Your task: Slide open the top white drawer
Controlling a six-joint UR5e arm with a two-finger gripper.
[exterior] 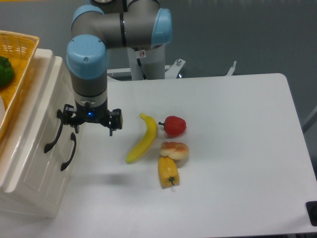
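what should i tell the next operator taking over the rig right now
End effector: open, empty, hanging just in front of the cabinet's drawer fronts, close to the handles; contact with a handle cannot be told from this view.
Top white drawer: shut, flush with the cabinet, its black handle ungrasped.
Lower drawer: also shut.
Banana, red pepper, bread roll and yellow pepper lie on the table, apart from the end effector.
Done: nothing yet on the drawer.
Left: take the top handle and pull the drawer out.
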